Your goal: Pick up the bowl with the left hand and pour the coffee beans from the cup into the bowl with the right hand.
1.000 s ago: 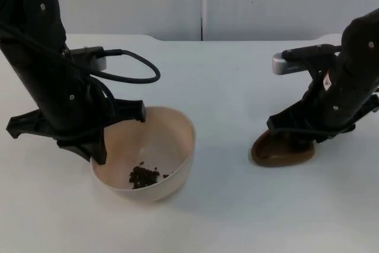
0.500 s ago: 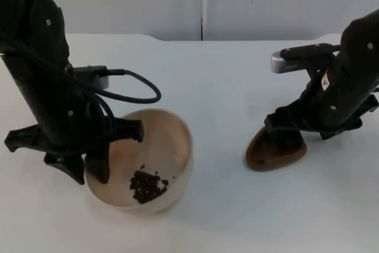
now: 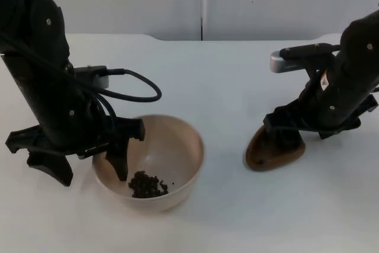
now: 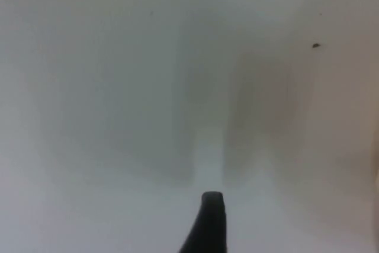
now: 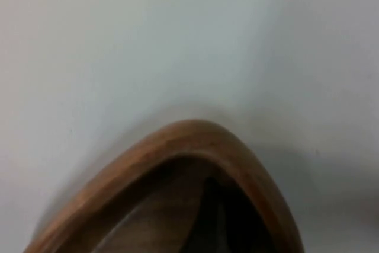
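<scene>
Beige round plastic bowl [image 3: 155, 161] with dark coffee beans [image 3: 147, 185] sits on the white surface [image 3: 225, 81], left gripper [image 3: 83, 170] jaws apart astride its near rim; right gripper [image 3: 284, 140] is part open at the brown wooden cup [image 3: 273, 151].

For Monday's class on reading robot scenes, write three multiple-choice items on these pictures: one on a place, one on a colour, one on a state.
1. Where are the coffee beans?
A. In the bowl
B. Spilled on the table
C. In a jar

2. What colour is the cup?
A. Blue
B. Brown
C. Green

3. How does the left gripper stand at the bowl?
A. Far from it
B. Shut on a spoon
C. Open, one finger inside the bowl and one outside

Key: 1 A, the beans lie at the bottom of the bowl. 2 B, the cup at the right gripper is brown. 3 C, the left gripper straddles the bowl's rim.
</scene>
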